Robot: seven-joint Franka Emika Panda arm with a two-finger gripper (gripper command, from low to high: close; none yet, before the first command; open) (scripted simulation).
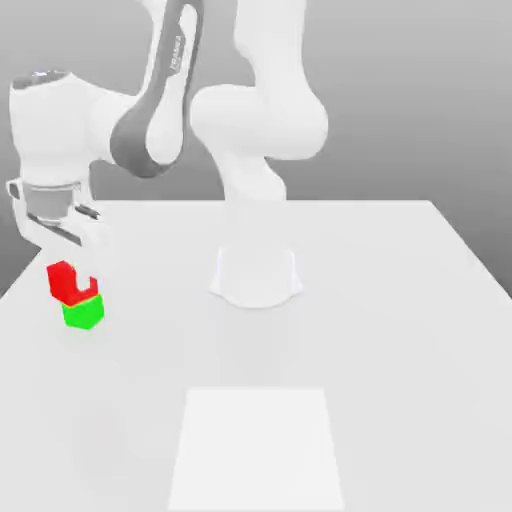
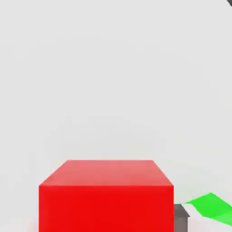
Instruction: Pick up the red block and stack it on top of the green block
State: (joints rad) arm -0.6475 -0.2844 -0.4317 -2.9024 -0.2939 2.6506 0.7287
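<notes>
The gripper pinches the red block at the left edge of the exterior view. The green block sits on the table just under it, a bit toward the lower right. The red one is not lined up over the green one.

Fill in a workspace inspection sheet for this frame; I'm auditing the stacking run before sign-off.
Surface: plain white table, paler rectangular patch near the front.
Job's things: small matte red cube held in the end effector, directly above and slightly offset from the small matte green cube; contact unclear.
Clutter: nothing seen.
End effector: shut on the red cube.
Cables: nothing seen.
Surroundings: plain grey backdrop.
</notes>
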